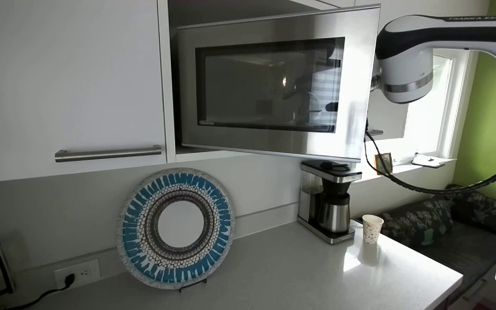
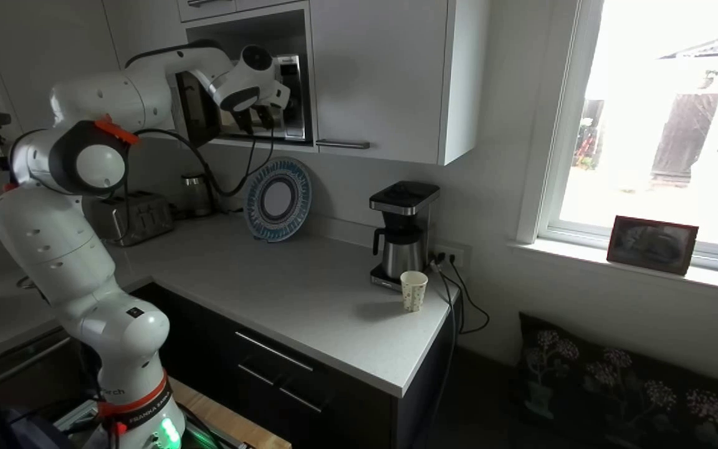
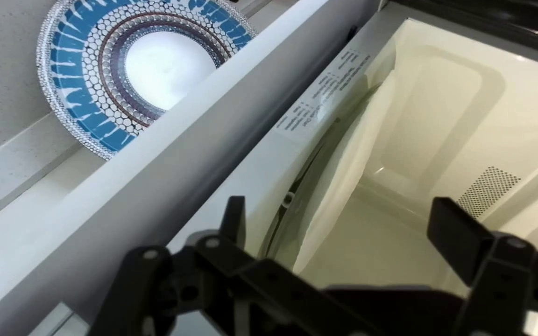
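My gripper [image 3: 339, 217] stands open in the wrist view, its dark fingers [image 3: 458, 238] wide apart with nothing between them. Beyond them lies the lit cream interior of a microwave [image 3: 446, 102]. Inside it, a pale turntable or plate [image 3: 343, 172] shows nearly edge-on beside the printed front frame [image 3: 306, 116]. In an exterior view, the gripper [image 2: 254, 120] points mostly sideways in front of the microwave [image 2: 293, 87], which sits in a cabinet niche. The microwave door [image 1: 317, 144] is swung out and hides the gripper in an exterior view.
Below the niche, a blue-and-white decorated plate [image 1: 181, 224] leans on the counter [image 1: 274, 267]. A coffee maker [image 2: 404, 240] and a paper cup [image 2: 414, 291] stand near the counter's end. A toaster [image 2: 138, 218] sits behind the arm. Loose cables hang from the wrist.
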